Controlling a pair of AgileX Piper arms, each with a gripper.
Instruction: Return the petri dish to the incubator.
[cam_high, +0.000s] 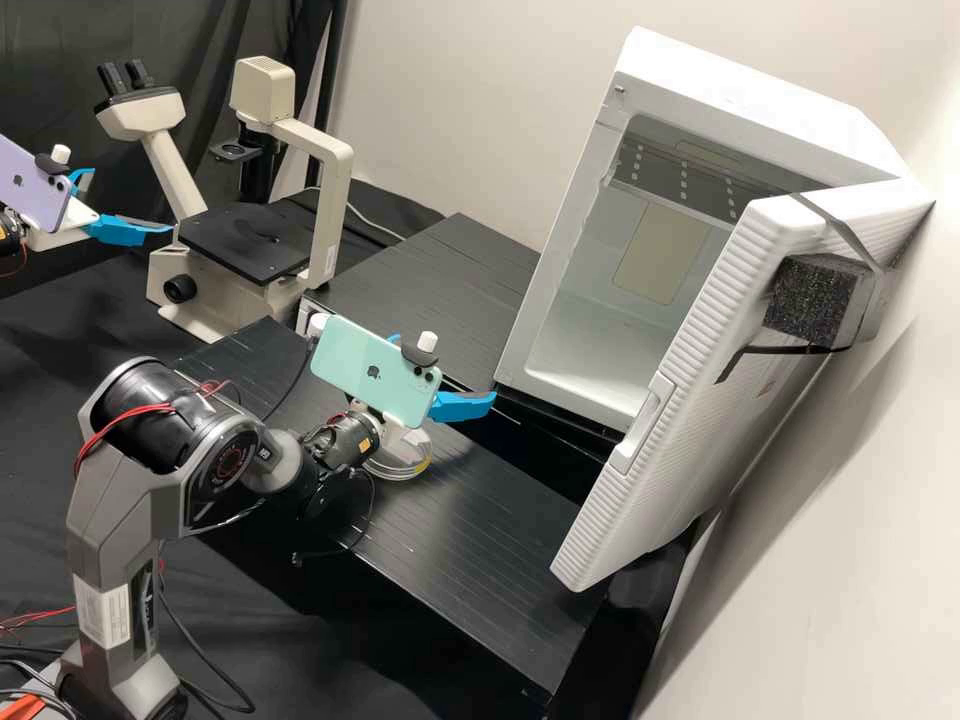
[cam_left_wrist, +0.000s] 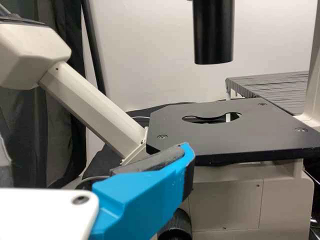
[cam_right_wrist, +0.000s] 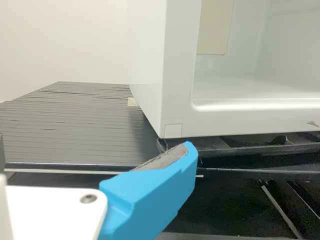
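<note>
Clear petri dish (cam_high: 412, 466): one, on the black desk (cam_high: 480, 520), below the right gripper (cam_high: 446, 369) in the high view and outside its jaws, which we record as parted wide, nothing between. Left gripper (cam_high: 133, 201): by the inverted microscope (cam_high: 323, 225), jaws likewise wide and unladen. Obscured: the dish's upper part, behind the gripper's white mount; the right gripper's far finger, mostly behind the mint-green phone (cam_high: 365, 370). Dish contents: we cannot tell.

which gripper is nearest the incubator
The right gripper, held just off the lower front corner of the open white incubator; the left gripper is by the microscope.
</note>
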